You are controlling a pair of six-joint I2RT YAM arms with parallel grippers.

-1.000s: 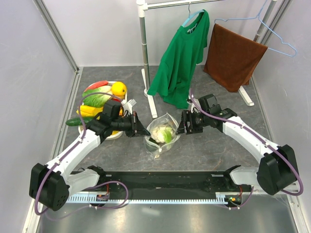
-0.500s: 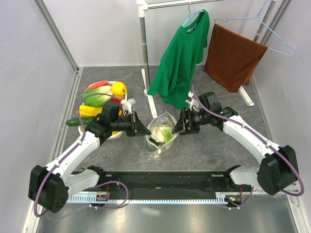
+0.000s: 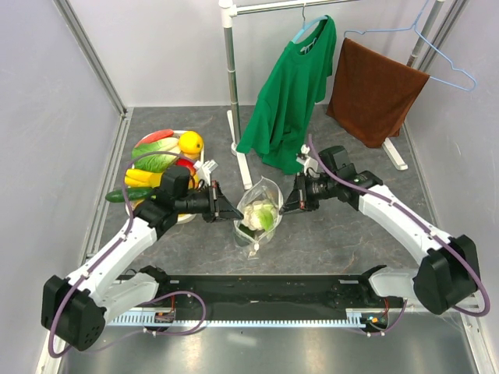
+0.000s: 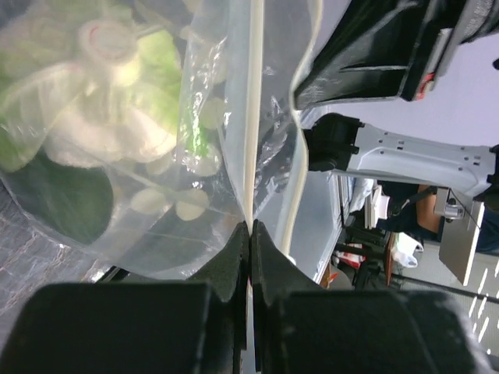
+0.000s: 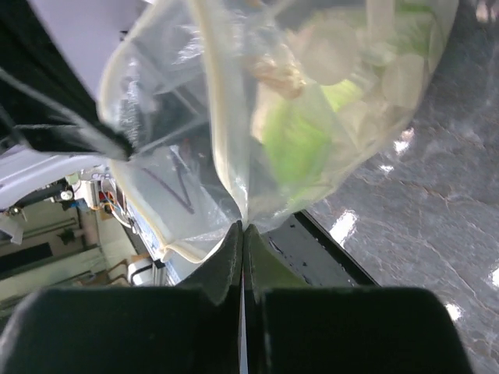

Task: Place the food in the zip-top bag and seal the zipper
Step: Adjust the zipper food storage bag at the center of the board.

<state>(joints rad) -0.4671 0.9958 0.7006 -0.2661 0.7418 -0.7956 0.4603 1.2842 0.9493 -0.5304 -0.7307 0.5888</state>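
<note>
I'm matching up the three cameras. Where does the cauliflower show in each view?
Top external: cauliflower at centre.
Left wrist: cauliflower upper left.
Right wrist: cauliflower upper right.
Shared landmark: the clear zip-top bag around it, in all three; its zipper runs beside it in both wrist views.

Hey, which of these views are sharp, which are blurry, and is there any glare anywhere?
Top external view: sharp, evenly lit, zip-top bag small. Left wrist view: cauliflower soft through the plastic, left gripper close and dark. Right wrist view: bag contents blurred, glare patches on the table.
</note>
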